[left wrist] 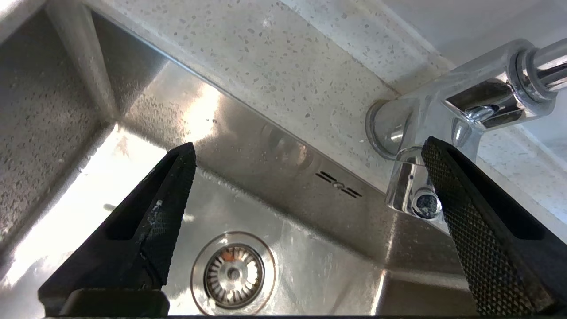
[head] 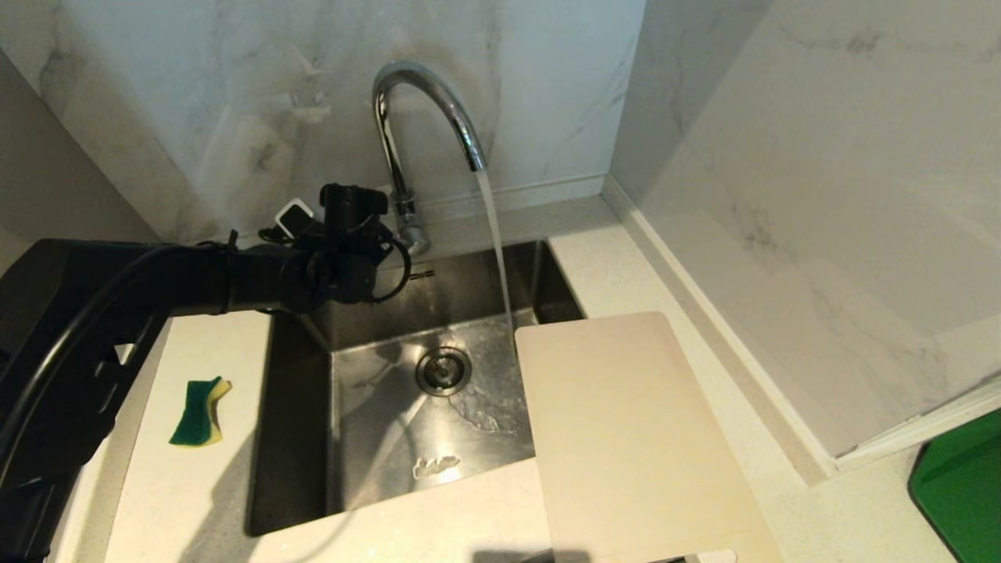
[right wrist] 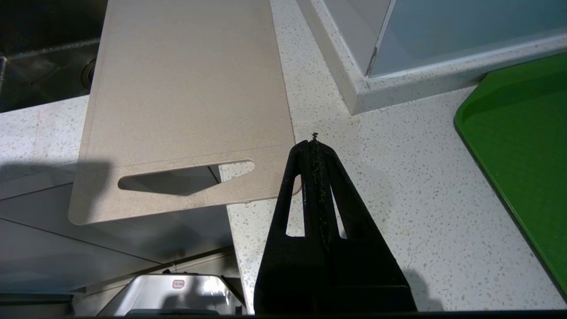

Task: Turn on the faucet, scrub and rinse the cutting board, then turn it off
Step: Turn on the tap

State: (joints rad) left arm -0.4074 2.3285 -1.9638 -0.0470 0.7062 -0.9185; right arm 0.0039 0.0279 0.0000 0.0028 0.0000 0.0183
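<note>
Nearest the robot, the right gripper [right wrist: 315, 146] hangs well above the speckled worktop [right wrist: 398, 186], its fingers pressed tight together with nothing between them, just beside the near corner of the cutting board [right wrist: 186, 88]. That cream board lies flat to the right of the sink [head: 367, 391], its handle slot toward the robot and overhanging the worktop's front edge, its far end reaching out over the right side of the basin. A green tray [right wrist: 522, 150] sits on the worktop well off to the right, by the corner of the marble wall. On the left of the basin, a green-and-yellow sponge [head: 200, 411] rests alone on the worktop. Moving on into the sink: the drain [head: 443, 371] shows in the steel floor, and water is running, a clear stream falling from the spout to the basin floor just at the board's far left corner. At the back, the left gripper [left wrist: 305, 150] is up by the base of the faucet [head: 418, 117], fingers spread wide and holding nothing; one fingertip sits right beside the small lever at the chrome base, though I cannot tell whether it touches.
</note>
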